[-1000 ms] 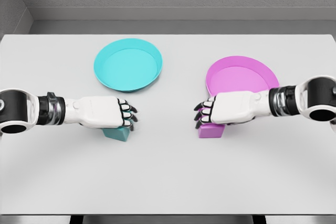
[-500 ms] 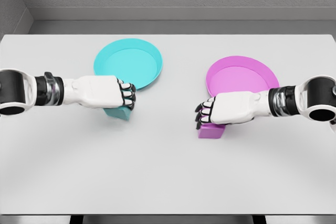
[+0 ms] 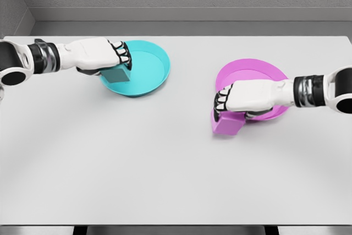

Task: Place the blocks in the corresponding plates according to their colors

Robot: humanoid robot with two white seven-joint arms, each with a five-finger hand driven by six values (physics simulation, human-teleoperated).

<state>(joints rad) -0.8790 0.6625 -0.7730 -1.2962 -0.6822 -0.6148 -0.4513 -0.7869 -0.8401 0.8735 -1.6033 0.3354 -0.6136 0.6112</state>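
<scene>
The left robot hand point(image 3: 102, 54) grasps a teal block point(image 3: 116, 74) over the teal plate point(image 3: 147, 69). The right robot hand point(image 3: 245, 98) grasps a magenta block point(image 3: 226, 124) beside the magenta plate point(image 3: 254, 75).

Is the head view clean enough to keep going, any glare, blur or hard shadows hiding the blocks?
Head view: even, soft light, no glare or blur. Only faint shadows on the table. The teal block in the left hand and the pink block under the right hand read sharply; fingers partly cover both.

Left robot hand point(image 3: 102, 54) carried teal block point(image 3: 116, 74) seemingly over teal plate point(image 3: 148, 75).
</scene>
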